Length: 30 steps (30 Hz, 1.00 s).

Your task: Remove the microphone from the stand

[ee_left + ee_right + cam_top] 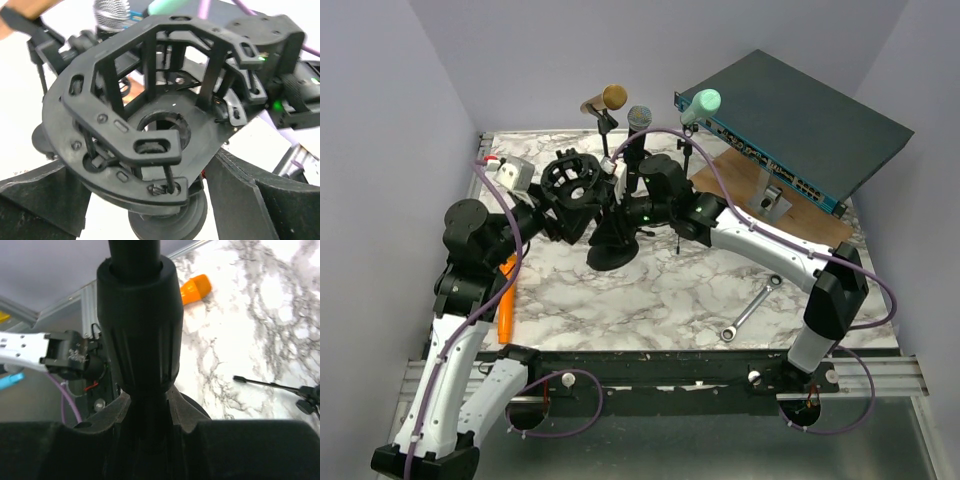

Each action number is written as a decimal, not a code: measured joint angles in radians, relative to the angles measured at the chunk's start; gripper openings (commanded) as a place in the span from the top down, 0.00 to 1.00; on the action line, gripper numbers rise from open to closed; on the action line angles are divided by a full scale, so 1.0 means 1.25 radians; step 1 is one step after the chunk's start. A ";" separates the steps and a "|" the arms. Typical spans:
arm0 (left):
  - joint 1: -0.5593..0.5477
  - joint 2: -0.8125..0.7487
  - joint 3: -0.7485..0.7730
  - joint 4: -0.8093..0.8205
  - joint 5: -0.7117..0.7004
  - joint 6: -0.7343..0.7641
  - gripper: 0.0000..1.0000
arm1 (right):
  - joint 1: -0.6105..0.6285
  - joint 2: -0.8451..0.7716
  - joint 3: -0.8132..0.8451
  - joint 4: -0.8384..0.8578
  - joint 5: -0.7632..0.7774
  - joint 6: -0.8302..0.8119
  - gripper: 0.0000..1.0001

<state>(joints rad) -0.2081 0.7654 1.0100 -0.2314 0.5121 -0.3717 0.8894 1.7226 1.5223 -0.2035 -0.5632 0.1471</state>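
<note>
A black stand with a round base (613, 252) carries an empty black shock mount (572, 178). The mount fills the left wrist view (150, 115), and its centre hole is bare. My left gripper (142, 160) has its fingers (40, 200) spread wide on both sides of the mount's ring, not gripping it. My right gripper (147, 395) is shut on the stand's thick black shaft (137, 325), below the mount. A silver-mesh microphone (639, 118) stands upright just behind the mount, and its head shows in the left wrist view (112, 12).
A gold microphone (608, 98) and a teal microphone (702, 102) stand on small tripods at the back. A dark network switch (790, 125) leans on a wooden board (750, 180) at back right. A wrench (750, 310) lies at front right. An orange tool (506, 300) lies at the left edge.
</note>
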 measured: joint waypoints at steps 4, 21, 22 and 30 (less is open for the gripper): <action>0.013 -0.020 -0.027 0.037 0.085 0.044 0.15 | 0.000 -0.013 -0.010 0.003 -0.073 -0.016 0.99; 0.024 0.034 -0.142 0.292 0.251 -0.028 1.00 | -0.027 -0.033 -0.028 0.064 -0.213 -0.001 0.99; 0.024 0.034 -0.143 0.295 0.236 -0.042 1.00 | -0.029 -0.033 -0.028 0.067 -0.188 -0.003 0.99; 0.026 0.004 -0.120 0.167 0.077 -0.059 0.90 | -0.016 -0.032 -0.028 0.025 -0.002 -0.020 0.99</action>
<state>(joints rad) -0.1761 0.7704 0.8597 -0.0223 0.6079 -0.4454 0.8700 1.6821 1.4872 -0.1722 -0.5659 0.1223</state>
